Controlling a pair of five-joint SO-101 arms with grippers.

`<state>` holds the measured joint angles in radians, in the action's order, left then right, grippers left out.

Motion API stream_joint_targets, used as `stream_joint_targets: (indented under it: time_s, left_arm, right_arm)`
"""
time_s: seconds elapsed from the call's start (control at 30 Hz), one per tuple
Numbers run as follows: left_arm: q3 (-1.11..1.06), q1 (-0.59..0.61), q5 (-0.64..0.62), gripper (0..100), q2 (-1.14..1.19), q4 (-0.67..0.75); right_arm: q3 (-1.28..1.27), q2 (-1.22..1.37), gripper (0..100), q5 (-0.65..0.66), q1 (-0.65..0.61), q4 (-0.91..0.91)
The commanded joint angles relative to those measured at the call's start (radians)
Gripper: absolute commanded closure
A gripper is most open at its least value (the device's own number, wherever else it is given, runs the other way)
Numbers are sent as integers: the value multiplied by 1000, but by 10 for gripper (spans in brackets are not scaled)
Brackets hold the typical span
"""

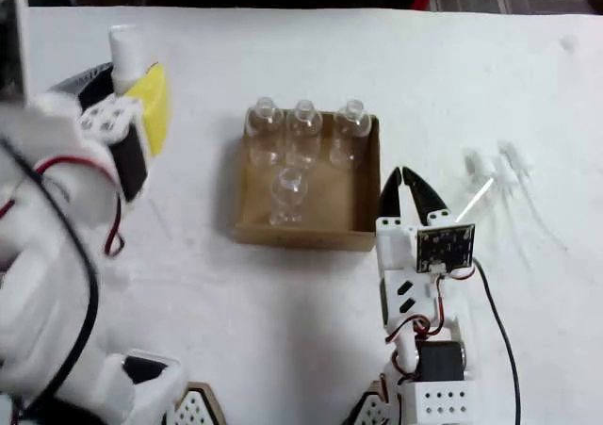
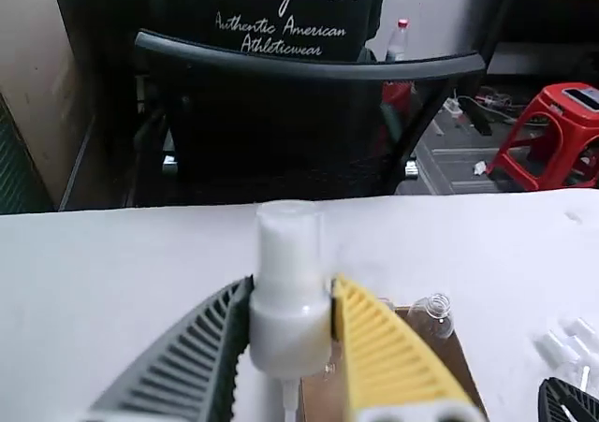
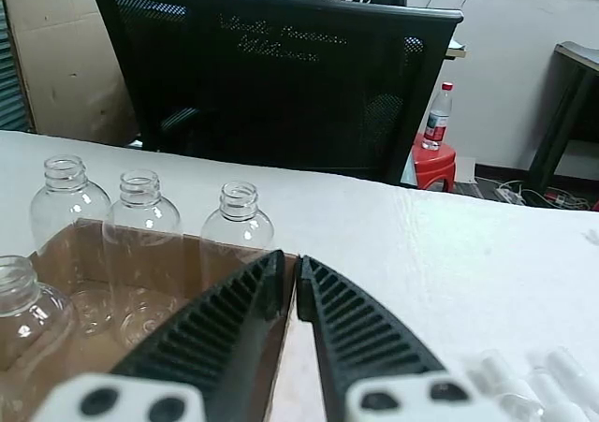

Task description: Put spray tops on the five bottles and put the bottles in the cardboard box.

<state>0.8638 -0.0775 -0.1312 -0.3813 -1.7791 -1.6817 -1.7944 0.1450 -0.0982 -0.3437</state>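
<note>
My left gripper (image 2: pixel 290 296) pairs a dark grey ribbed finger (image 2: pixel 187 371) with a yellow ribbed finger (image 2: pixel 384 356) on a white body. My right gripper (image 1: pixel 400 172) has two black ribbed fingers (image 3: pixel 351 324). Behind them I see a white housing (image 1: pixel 394 255), a black camera board (image 1: pixel 445 246), a black servo (image 1: pixel 440 360) and red and black cables (image 1: pixel 419 327).

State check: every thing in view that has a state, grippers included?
Brown cardboard box: open-topped, flat on the white table.
Four clear plastic bottles: upright in the box, no tops on.
White spray top: upright, clamped in left gripper.
Left gripper: shut on the spray top.
Right gripper: shut, empty, beside the box.
Loose spray tops: lying on the table.
</note>
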Motion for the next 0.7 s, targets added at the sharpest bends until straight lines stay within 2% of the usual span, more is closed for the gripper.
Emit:
stream_joint_targets:
  time_s: [0.0,0.13,0.3,0.5,0.67]
  left_arm:
    - [18,-21,15,978,-87,-8]
    - [-25,-36,14,978,-194,-11]
    - [-348,-104,5,979,-410,20]
    - [-764,-16,3,979,-654,434]
    - [-1174,-7,3,979,-791,804]
  right_arm:
    - [-8,-5,977,12,5,-4]
    - [-8,-5,977,12,5,-4]
    - [-8,-5,977,12,4,-4]
    - [-8,-5,977,12,4,-4]
    - [-8,-5,977,12,4,-4]
